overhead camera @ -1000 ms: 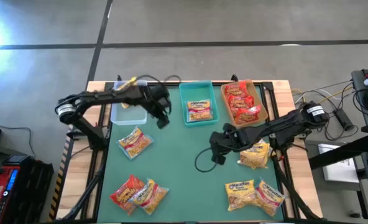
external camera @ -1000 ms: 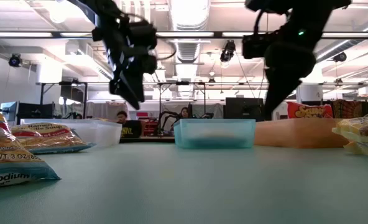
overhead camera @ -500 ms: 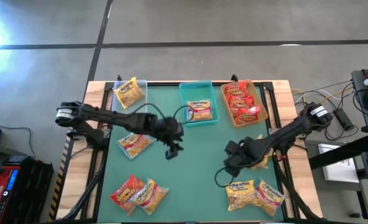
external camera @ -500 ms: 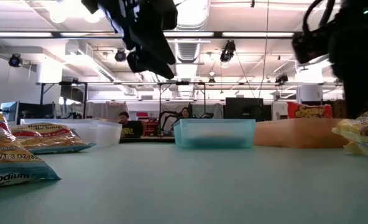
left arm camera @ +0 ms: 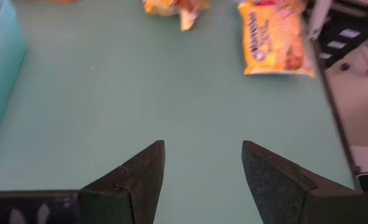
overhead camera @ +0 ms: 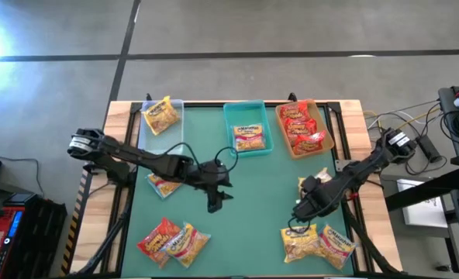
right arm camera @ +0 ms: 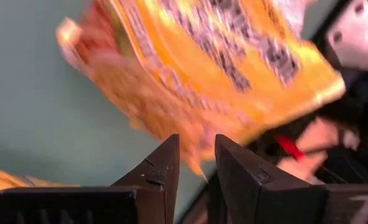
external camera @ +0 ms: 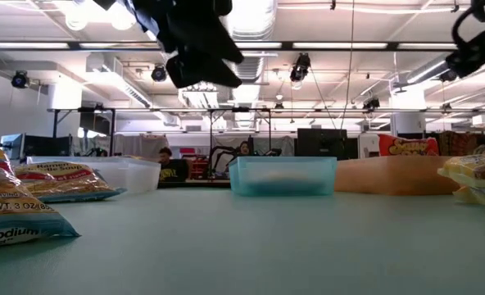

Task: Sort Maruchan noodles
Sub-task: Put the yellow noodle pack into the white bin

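Yellow crinkly Maruchan ramen packets are lying flat near the green bench's front right corner, long axes running roughly along the front edge. The right gripper is hovering over a separate yellow packet behind them, fingers narrowly parted. The left gripper, half open and empty, is hanging mid-bench.

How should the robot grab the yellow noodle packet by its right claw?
Probably from straight above, pinching the yellow packet at its free edge nearest the right gripper. It lies flat on the mat, leaving no side to slide under, and its far side touches no neighbouring packet.
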Available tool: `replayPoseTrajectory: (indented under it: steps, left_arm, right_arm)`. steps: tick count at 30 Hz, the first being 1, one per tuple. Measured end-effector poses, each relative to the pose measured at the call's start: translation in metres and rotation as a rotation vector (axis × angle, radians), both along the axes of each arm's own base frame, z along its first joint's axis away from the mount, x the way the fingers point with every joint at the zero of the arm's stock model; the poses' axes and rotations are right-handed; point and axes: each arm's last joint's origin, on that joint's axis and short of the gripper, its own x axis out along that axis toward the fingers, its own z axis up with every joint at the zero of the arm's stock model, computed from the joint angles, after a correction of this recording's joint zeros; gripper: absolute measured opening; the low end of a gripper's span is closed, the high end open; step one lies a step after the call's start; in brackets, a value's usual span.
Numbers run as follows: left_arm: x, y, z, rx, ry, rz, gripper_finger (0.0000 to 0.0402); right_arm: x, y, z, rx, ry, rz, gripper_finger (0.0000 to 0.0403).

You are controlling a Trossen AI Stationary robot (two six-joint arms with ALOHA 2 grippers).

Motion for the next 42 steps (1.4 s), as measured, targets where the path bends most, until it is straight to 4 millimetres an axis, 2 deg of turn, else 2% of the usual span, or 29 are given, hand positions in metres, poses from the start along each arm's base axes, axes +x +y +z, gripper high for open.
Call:
replayPoseTrajectory:
  steps: [11,21,28,34,42]
  left_arm:
    - [0.003,-0.012,0.007,0.009,-0.092,-0.054,0.0197]
    - [0.002,-0.014,0.007,0.011,-0.092,-0.061,0.0197]
    - [0.002,-0.014,0.007,0.015,-0.095,-0.064,0.0197]
    - [0.003,-0.014,0.008,0.013,-0.105,-0.064,0.0197]
    - [0.004,-0.014,0.01,0.01,-0.119,-0.063,0.0197]
  right_arm:
    - [-0.011,-0.002,0.001,-0.021,0.113,-0.014,0.0093]
    - [-0.022,-0.007,-0.018,0.013,0.207,-0.035,0.0093]
    - [-0.022,-0.008,-0.033,0.049,0.147,0.035,0.0093]
    - [-0.016,-0.01,-0.034,-0.066,0.036,0.143,0.0093]
    - [0.007,-0.008,-0.04,-0.248,-0.277,0.495,0.0093]
